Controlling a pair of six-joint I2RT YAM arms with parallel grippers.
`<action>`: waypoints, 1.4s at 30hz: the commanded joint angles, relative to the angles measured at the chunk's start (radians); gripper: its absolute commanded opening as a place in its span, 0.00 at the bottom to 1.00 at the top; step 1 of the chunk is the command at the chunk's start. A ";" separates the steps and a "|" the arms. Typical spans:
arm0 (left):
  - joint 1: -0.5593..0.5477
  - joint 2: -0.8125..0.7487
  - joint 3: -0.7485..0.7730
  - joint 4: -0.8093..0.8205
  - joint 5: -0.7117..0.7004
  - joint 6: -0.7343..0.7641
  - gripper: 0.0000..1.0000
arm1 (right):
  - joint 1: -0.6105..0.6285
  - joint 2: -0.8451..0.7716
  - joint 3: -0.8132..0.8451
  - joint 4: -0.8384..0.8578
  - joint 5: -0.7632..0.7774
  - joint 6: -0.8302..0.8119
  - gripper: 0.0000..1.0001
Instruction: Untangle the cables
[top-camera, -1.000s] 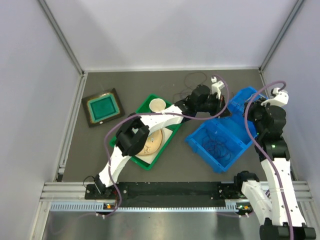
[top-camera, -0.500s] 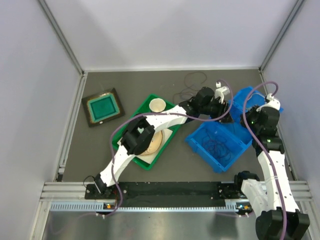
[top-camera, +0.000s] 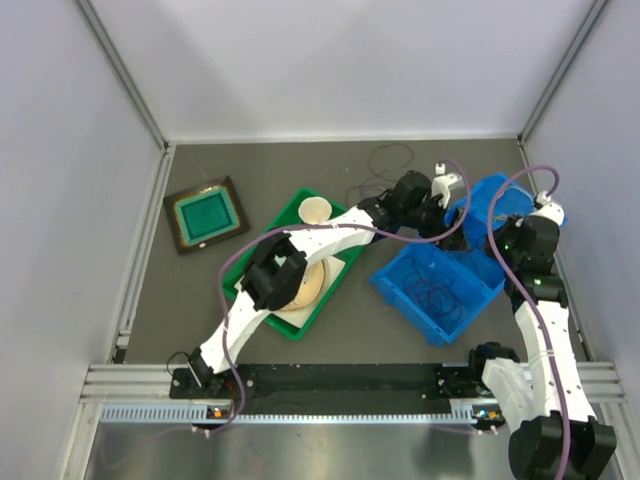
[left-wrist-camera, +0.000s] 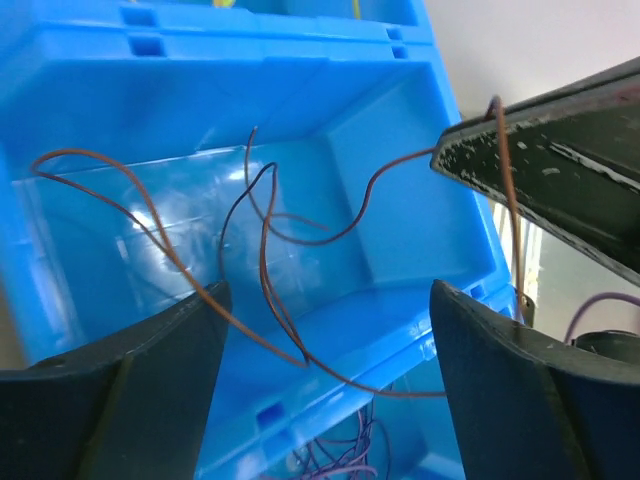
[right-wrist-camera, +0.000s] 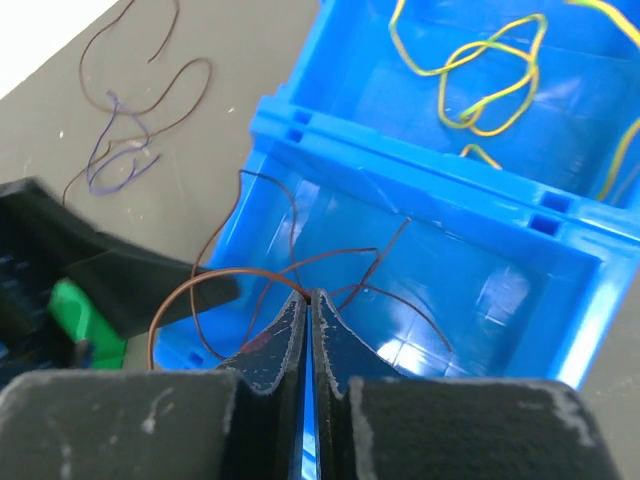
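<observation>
When seen from above, the left gripper (top-camera: 448, 212) and the right gripper (top-camera: 498, 240) meet over the blue bin (top-camera: 392, 283). Some cables (top-camera: 437, 297) lie curled in its near box. I cannot tell the jaws from up here.

From the left wrist, the left gripper's jaws stand wide apart with the brown wire loose between them. So only one gripper has the brown wire (left-wrist-camera: 265, 230), and it could drop. The wire hangs in loose loops inside the bin. Its long way runs side to side, up to the right gripper's finger.

From the right wrist, the right gripper's jaws are squeezed tight on the brown wire at the very tips. A fast pull could turn the crossed loops into a knot. The wire could also slip out, because it is so thin. The yellow wire (right-wrist-camera: 470, 60) sits curled in the next box and points no one way.
</observation>
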 joint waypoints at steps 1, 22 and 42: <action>0.009 -0.142 0.013 -0.018 -0.070 0.080 0.87 | -0.037 0.000 -0.001 0.039 0.049 0.026 0.00; 0.249 -0.193 -0.065 -0.064 -0.256 -0.061 0.99 | -0.065 0.103 0.059 0.072 0.049 -0.011 0.80; 0.429 -0.285 -0.168 -0.112 -0.296 -0.005 0.99 | 0.279 0.469 0.464 0.087 -0.018 -0.169 0.84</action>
